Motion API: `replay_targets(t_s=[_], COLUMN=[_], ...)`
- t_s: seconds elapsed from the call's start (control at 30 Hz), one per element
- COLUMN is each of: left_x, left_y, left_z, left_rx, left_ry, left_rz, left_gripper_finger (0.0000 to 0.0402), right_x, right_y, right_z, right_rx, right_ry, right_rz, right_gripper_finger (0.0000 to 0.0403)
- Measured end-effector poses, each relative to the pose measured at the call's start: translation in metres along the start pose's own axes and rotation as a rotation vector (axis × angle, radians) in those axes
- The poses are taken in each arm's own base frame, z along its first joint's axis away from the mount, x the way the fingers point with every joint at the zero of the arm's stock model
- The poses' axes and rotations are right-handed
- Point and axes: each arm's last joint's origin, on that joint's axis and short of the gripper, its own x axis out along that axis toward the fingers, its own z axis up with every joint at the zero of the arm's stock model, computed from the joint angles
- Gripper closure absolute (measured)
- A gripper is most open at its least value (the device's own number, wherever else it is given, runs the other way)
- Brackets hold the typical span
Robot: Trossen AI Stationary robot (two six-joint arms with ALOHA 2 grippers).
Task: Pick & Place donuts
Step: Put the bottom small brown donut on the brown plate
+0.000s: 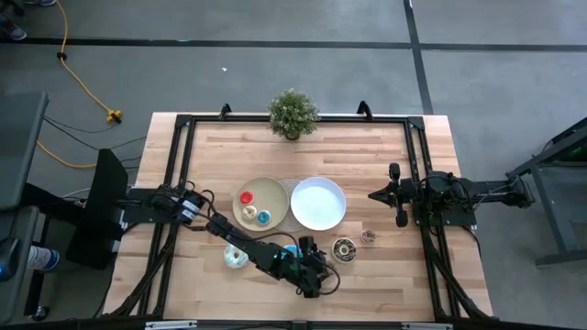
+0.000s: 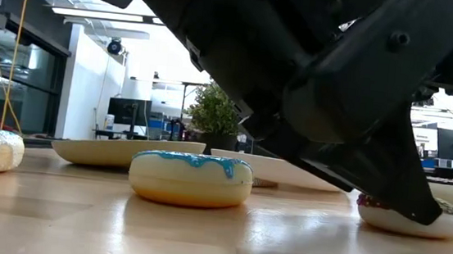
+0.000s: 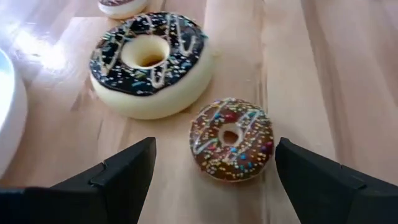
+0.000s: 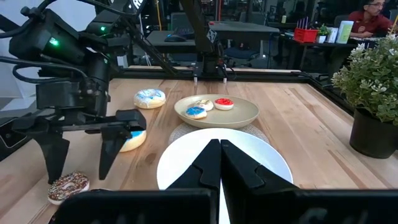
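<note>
Wooden table, so going left from the white plate: beige plate touching it holds three small donuts. Left gripper hangs wide open and empty over a small brown sprinkled donut lying flat, hole up. Right gripper, beside that plate, sits closed and empty.

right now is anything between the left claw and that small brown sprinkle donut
Nothing visible. The left claw hangs open over the small brown sprinkle donut, which lies bare on the table between its fingers. The larger dark-iced donut sits just beyond, close beside it but outside the claw's gap.
</note>
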Motion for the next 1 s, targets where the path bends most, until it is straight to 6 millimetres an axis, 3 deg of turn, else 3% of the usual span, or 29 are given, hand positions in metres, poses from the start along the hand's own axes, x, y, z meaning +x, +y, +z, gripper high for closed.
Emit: replay_targets(t_s=[0.33,1.0], left_x=[0.014,0.018], left_y=[-0.007,-0.002], left_z=[-0.010,-0.009], left_rx=[0.026,-0.011], left_ry=[-0.007,-0.007], left_rz=[-0.076,-0.048], left_gripper_finger=[0.0082,0.0082], right_x=[0.000,0.000], right_y=[0.000,0.000], right_z=[0.000,0.000], right_rx=[0.000,0.000], right_ry=[0.001,0.000], right_rz=[0.000,0.000], right_gripper_finger=[0.0402,0.0402])
